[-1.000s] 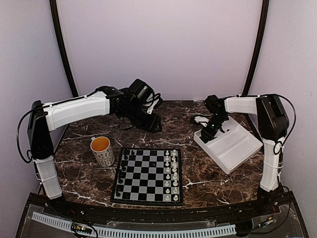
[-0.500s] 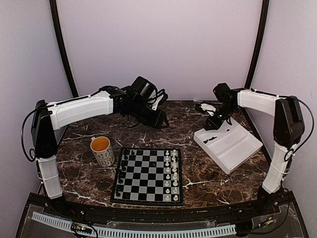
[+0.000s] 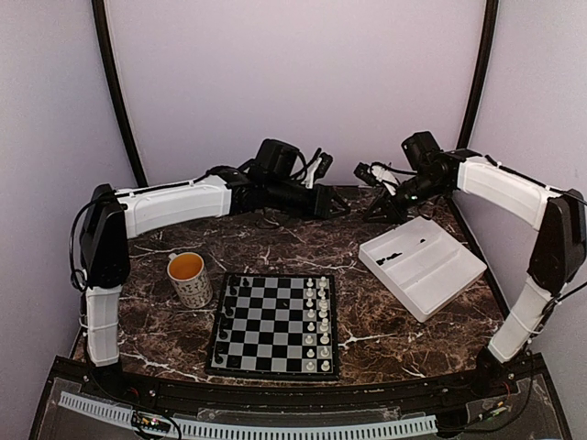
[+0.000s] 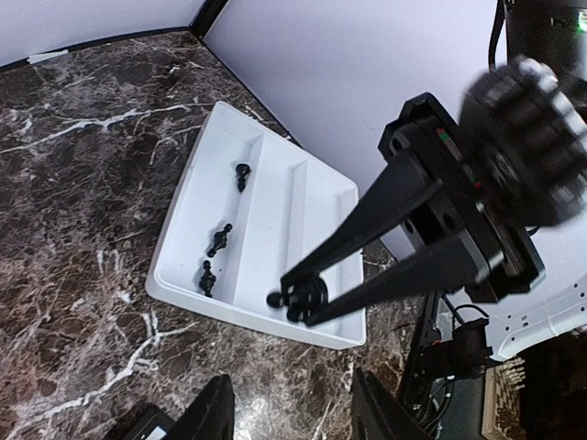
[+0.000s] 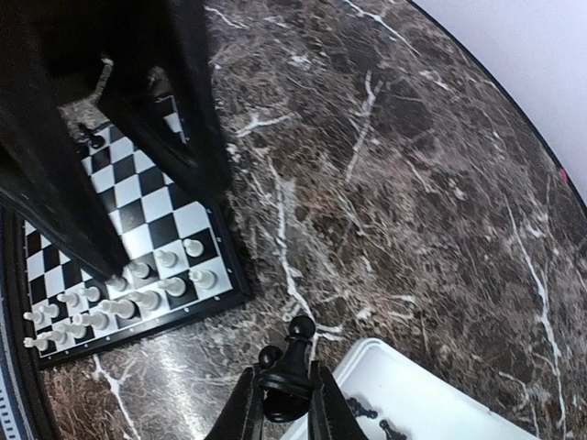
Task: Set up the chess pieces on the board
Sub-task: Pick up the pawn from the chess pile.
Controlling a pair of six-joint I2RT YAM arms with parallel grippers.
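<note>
Right gripper (image 5: pixel 282 374) is holding one black chess piece (image 5: pixel 292 353), fingers pinching narrowly on its lower body, its round head sticking up above the fingertips; the gripper is hanging raised over the marble table (image 3: pixel 165 330) just beyond the far left corner of the white tray (image 3: pixel 449 275). Left gripper (image 4: pixel 292 380) is hanging at the rear centre of the table, facing the right gripper, near it but apart; its fingers are standing wide with nothing between them. Three loose black pieces (image 4: pixel 220 240) are lying on their sides in the tray, in the compartment along its left wall, two close together and the third apart from them; a further dark shape beside the held piece is sitting too close to it to separate. The board (image 3: pixel 266 316) is lying flat at the near centre of the table, well apart from both grippers. White pieces (image 3: pixel 317 321) are standing in two columns along its right side; a few black figures (image 3: pixel 224 323) are standing along its left side, exact squares too small to read. Mug (image 3: pixel 194 289) with an orange inside is standing upright just left of the board's far left corner
</note>
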